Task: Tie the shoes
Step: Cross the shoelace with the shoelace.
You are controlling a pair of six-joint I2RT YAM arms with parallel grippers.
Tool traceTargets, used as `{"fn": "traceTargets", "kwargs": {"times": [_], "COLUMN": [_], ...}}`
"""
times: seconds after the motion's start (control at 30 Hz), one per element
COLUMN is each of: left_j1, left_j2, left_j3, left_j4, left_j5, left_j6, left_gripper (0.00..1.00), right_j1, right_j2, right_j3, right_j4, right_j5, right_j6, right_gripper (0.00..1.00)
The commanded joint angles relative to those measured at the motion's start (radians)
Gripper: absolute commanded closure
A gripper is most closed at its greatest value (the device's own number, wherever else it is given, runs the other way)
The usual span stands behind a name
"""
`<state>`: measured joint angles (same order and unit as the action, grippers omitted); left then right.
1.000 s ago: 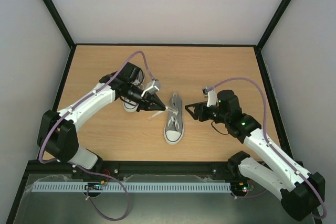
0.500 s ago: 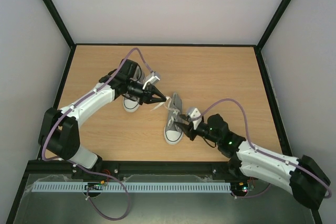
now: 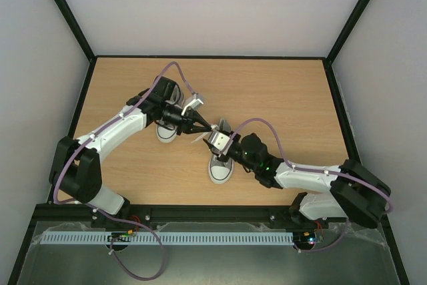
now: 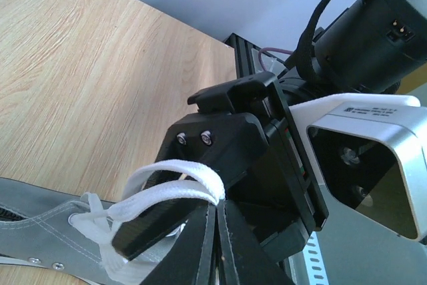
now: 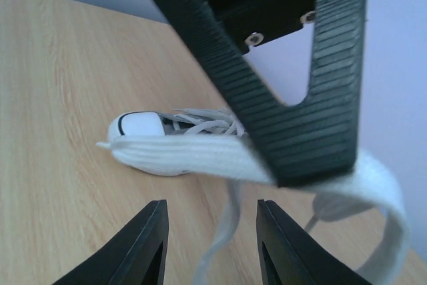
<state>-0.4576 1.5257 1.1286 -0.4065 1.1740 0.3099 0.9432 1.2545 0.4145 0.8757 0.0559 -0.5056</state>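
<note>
While the left gripper (image 3: 202, 127) pinches a white lace (image 4: 175, 190) with its fingers together, the right gripper (image 3: 215, 139) sits over the middle shoe (image 3: 220, 167), its fingers (image 5: 150, 248) apart.
From above, the right gripper hides that shoe's lacing; only toe and heel show. The second shoe (image 3: 165, 133) lies mostly under the left arm, further left on the table (image 3: 280, 98). A loose strand hangs between the right fingers; contact unclear. A second ago the right gripper was well right of the shoe; the left grip is unchanged.
</note>
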Motion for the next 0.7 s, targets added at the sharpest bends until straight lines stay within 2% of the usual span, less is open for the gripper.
{"fn": "traceTargets", "kwargs": {"times": [0.0, 0.17, 0.2, 0.33, 0.47, 0.67], "left_j1": [-0.001, -0.001, -0.001, 0.000, 0.013, 0.058], "left_j2": [-0.002, 0.000, 0.002, 0.008, 0.003, 0.001], "left_j3": [-0.001, 0.001, 0.002, 0.009, 0.010, 0.004], "left_j4": [-0.038, -0.063, -0.066, -0.081, -0.086, -0.079], "left_j5": [0.027, 0.050, 0.051, 0.054, 0.030, -0.005], "left_j6": [0.043, 0.076, 0.079, 0.088, 0.092, 0.087], "left_gripper": [0.97, 0.98, 0.98, 0.98, 0.97, 0.97], "right_j1": [0.006, 0.006, 0.006, 0.006, 0.006, 0.006], "right_j2": [0.047, 0.073, 0.075, 0.052, -0.034, -0.278], "right_j3": [0.045, 0.052, 0.052, 0.055, 0.033, -0.032], "right_j4": [0.108, 0.105, 0.101, 0.059, -0.080, -0.443], "right_j5": [0.063, 0.078, 0.072, -0.001, -0.031, -0.165], "right_j6": [-0.032, -0.033, -0.035, -0.035, 0.002, 0.083], "right_gripper": [0.62, 0.62, 0.65, 0.98, 0.99, 0.99]}}
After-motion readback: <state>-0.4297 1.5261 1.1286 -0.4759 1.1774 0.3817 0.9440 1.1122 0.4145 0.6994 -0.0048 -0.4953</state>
